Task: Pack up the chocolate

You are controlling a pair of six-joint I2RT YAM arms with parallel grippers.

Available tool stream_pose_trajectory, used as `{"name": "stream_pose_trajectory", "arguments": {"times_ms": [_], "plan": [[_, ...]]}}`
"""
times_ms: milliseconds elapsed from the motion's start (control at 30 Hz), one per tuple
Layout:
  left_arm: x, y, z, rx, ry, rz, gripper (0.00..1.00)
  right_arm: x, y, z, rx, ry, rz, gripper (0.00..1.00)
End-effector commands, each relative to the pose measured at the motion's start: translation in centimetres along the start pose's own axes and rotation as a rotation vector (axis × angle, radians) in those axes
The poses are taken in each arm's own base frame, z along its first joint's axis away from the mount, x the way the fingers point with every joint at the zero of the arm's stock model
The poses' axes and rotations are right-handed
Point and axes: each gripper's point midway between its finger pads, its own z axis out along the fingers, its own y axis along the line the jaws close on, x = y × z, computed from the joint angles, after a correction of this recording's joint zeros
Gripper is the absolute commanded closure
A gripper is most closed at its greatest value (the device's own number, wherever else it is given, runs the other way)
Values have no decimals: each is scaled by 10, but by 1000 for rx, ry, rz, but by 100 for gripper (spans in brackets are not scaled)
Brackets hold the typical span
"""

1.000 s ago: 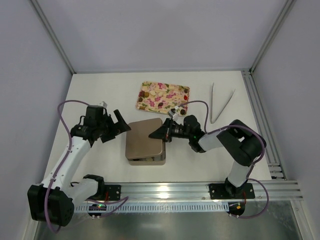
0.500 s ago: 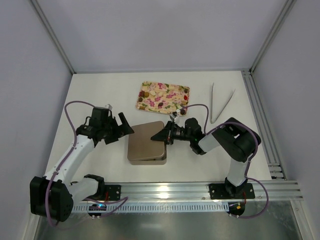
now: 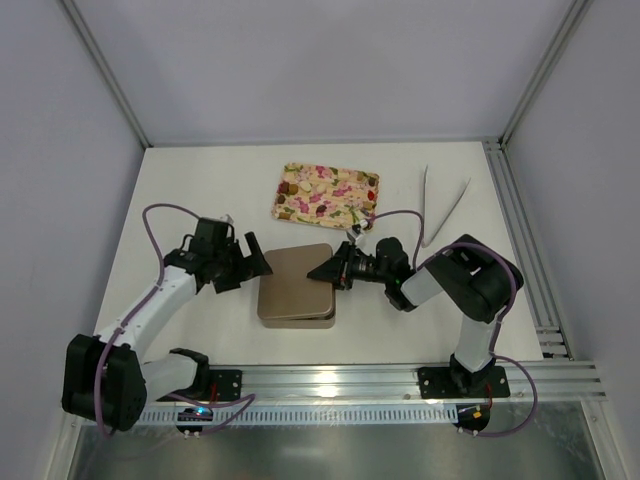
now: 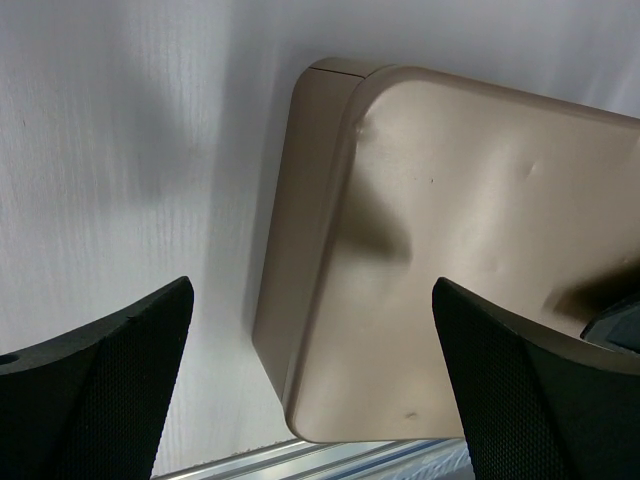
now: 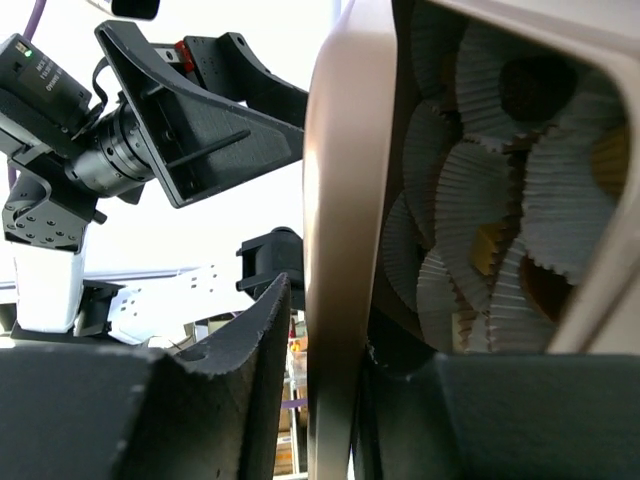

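The lid (image 5: 335, 200) has sunk from its earlier tilt and is now less tilted, its right side still up off the square brown box (image 3: 295, 283); the left gripper (image 3: 260, 256) has come in to the box's left edge; the right gripper (image 3: 322, 268) has lowered at the right edge.

The white table (image 3: 200, 190) is matt and plain; pale grey walls (image 3: 300, 70) close it in on three sides, with aluminium posts (image 3: 105, 70) in the corners and a ribbed metal rail (image 3: 400, 378) along the near edge; a flower-printed tray (image 3: 281, 205) lies beyond the box, and white tongs (image 3: 425, 205) lie well to its right.

Small print on the left arm's camera housing (image 5: 45, 65) is too small to read.

The left gripper is spread wide and holds nothing; the lid's rim stands between the right gripper's fingers, though a firm grip cannot be told; the chocolate (image 5: 528, 88) sits in crinkled paper cups (image 5: 460, 200) under the lid.
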Motion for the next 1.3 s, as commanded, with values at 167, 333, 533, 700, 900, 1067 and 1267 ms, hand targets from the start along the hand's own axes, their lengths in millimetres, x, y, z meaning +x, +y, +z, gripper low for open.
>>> {"name": "stream_pose_trajectory", "arguments": {"times_ms": [167, 333, 533, 700, 900, 1067, 1267], "plan": [[-6, 0, 8, -9, -32, 11, 1, -10, 7, -16, -48, -44, -47, 69], [-4, 1, 10, -14, -25, 15, 1, -14, 2, -28, -38, -65, -45, 68], [-3, 1, 11, -18, -20, 18, 2, -20, -7, -45, -14, -96, -43, 68], [-2, 2, 12, -23, -17, 18, 2, -20, -16, -53, 17, -103, -44, 68], [-2, 1, 12, -24, -19, 19, 2, -21, -26, -59, 57, -111, -48, 64], [-1, 2, 13, -27, -18, 17, 2, -22, -32, -63, 83, -123, -55, 63], [-1, 1, 13, -26, -15, 21, 2, -22, -41, -67, 132, -125, -79, 58]]}}
